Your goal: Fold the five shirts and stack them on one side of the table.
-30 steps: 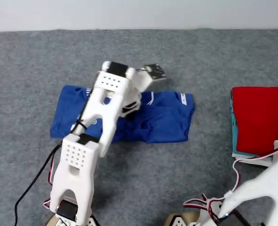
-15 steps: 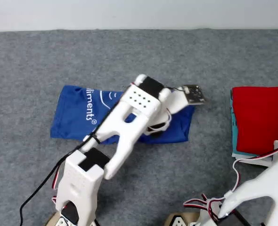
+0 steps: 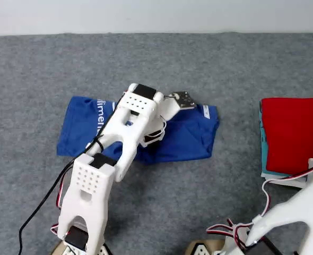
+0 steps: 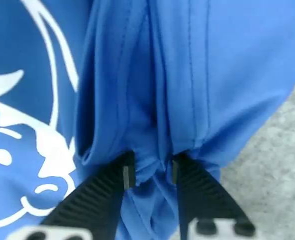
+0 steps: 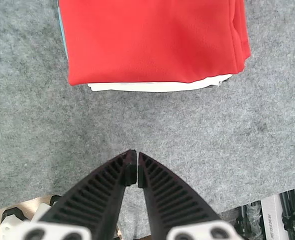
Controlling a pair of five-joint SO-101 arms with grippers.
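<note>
1. Where the blue shirt (image 3: 185, 135) lies near the middle of the grey table (image 3: 225, 69), it forms a long folded band, with white print showing toward one end.
2. Left arm (image 3: 130, 122): reaches from the near edge of the table across the blue shirt and covers the middle of the band.
3. Left gripper (image 4: 148, 170), seen from its own wrist: the two dark jaws are part open on a bunched ridge of blue cloth, which lies unheld between the tips.
4. Stack of folded shirts at the right side of the table, well apart from the blue shirt: the red shirt (image 3: 294, 133) lies on top, a white shirt (image 5: 152, 86) lies under it, and a teal edge (image 3: 263, 149) shows along one side.
5. Right gripper (image 5: 137, 167): hangs over bare table near the stack, with its fingers pressed together at the tips and nothing between them.
6. Right arm (image 3: 294, 212): stands at the near right corner of the table, with red and white wires at its base.
</note>
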